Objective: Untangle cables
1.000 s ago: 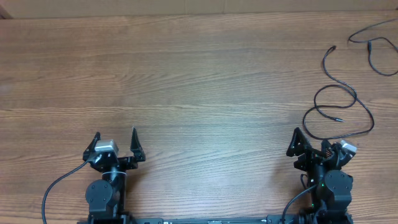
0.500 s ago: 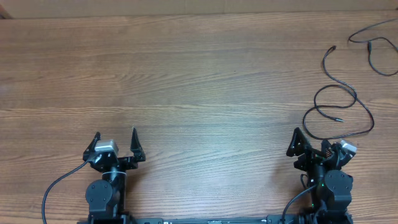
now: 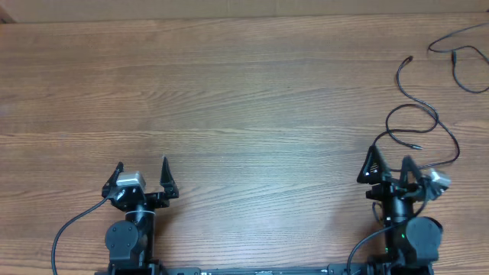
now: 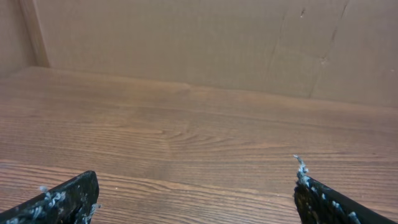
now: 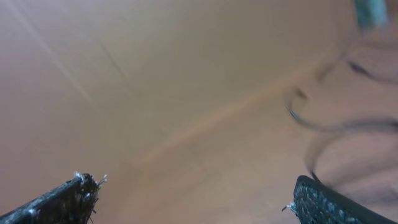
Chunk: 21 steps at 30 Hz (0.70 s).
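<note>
I am two arms at the near edge of a brown wood-grain table [image 3: 244,92], the right one moving. My left gripper [image 3: 142,163] sits at the near left with its two black pointed fingers spread wide and nothing between them. Its wrist view shows the same: the gripper [image 4: 196,180] frames only bare wood, with a tan cardboard wall [image 4: 186,37] standing at the far edge. My right gripper [image 3: 390,156] is at the near right, also splayed fully apart and holding nothing. The thin black flexible cables lie on the far right part of the table, all on my right arm's side and well apart from my left one. One long curvy cable [image 3: 436,116] starts at a small plug tip towards the far edge, snakes towards me, crosses itself in a loop and sweeps round in a wide bend that ends just beside my right fingers. From overhead I cannot tell whether it touches them. A second strand with a small plug [image 3: 454,55] lies further off, near the far right corner, and runs out of the picture. In my right wrist view the gripper [image 5: 191,182] is spread just as wide. That picture is blurred, and the cables [image 5: 348,127] show only as dark smeared curves ahead and to the right, on the table by the wall.
</note>
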Tool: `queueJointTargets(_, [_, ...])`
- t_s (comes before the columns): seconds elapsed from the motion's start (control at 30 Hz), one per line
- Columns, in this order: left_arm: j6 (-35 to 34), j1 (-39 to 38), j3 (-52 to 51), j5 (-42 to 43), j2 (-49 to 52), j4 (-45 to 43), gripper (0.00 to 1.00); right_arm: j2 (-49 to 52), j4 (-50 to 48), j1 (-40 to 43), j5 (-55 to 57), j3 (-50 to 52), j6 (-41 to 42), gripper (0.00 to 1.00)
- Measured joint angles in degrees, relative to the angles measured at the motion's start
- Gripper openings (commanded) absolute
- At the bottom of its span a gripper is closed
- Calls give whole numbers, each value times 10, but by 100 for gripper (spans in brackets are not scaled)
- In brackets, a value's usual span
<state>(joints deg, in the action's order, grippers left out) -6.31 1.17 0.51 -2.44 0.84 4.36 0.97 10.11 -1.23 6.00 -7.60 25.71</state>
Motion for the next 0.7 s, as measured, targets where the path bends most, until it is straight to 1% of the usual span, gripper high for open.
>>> queueJointTargets(0.07, [0,0,0,0,0,0,100,-2,-40,0,-6,0,0,100])
queueJointTargets(0.1, [0,0,0,0,0,0,100,-2,-45,0,-9,0,1,100])
queueJointTargets(0.23, [0,0,0,0,0,0,100,-2,-44,0,-19,0,-22,100])
queueJointTargets(0.33, [0,0,0,0,0,0,100,-2,-38,0,-32,1,-64,100])
queueJointTargets(0.43, [0,0,0,0,0,0,100,-2,-59,5,-47,18,-100,100])
queueJointTargets(0.5, [0,0,0,0,0,0,100,-2,-80,12,-57,44,-114,100])
queueJointTargets(0.6, [0,0,0,0,0,0,100,-2,-63,22,-75,66,-125,100])
queueJointTargets(0.7, [0,0,0,0,0,0,100,-2,-63,29,-87,66,-136,100])
